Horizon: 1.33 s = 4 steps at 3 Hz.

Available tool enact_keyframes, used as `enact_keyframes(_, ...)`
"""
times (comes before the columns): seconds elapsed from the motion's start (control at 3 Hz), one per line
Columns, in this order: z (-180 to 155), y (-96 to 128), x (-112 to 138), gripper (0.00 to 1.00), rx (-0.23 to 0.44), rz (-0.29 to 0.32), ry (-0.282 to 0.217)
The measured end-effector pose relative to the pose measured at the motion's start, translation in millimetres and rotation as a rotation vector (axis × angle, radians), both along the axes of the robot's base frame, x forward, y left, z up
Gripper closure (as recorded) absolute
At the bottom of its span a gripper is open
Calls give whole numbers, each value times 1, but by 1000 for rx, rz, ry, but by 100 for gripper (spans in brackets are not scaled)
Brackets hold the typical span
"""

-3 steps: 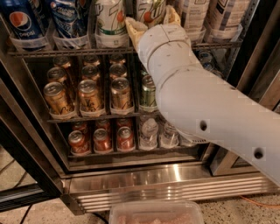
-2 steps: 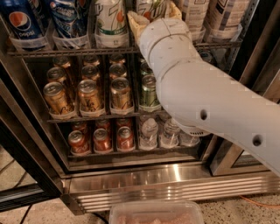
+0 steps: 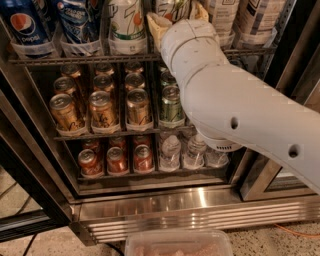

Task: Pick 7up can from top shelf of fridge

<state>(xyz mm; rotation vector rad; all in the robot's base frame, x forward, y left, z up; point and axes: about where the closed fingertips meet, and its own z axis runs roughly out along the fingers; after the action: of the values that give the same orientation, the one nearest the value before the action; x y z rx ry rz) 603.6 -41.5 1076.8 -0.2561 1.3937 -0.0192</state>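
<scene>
My gripper (image 3: pixel 176 16) is at the top shelf (image 3: pixel 90 58) of the fridge (image 3: pixel 200 212), at the end of my white arm (image 3: pixel 235 107). Its tan fingers (image 3: pixel 155 24) stand open on either side of a 7up can (image 3: pixel 172 7), white-silver with green lettering; whether they touch it I cannot tell. A second 7up can (image 3: pixel 126 25) stands just left of it in a clear tray. My arm hides the lower part of the can between the fingers.
Blue Pepsi cans (image 3: pixel 25 27) stand at the shelf's left, pale cans (image 3: pixel 252 20) at its right. The rack below holds copper-orange cans (image 3: pixel 102 107) and green cans (image 3: pixel 171 102). The bottom rack holds red cans (image 3: pixel 116 159) and water bottles (image 3: pixel 171 150). A clear tub (image 3: pixel 177 243) sits at the bottom edge.
My arm has moved up and a little right, bringing the gripper further in around the 7up can. The cans have not moved.
</scene>
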Motion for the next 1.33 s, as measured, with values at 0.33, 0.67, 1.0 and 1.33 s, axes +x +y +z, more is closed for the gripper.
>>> enact_keyframes(0.33,-7,3,3,40,10,10,23)
enact_keyframes(0.67,-8,5,6,59,19,22,34)
enact_keyframes(1.0,-7,6,6,82,33,30,40)
enact_keyframes(1.33,-7,6,6,100,33,30,40)
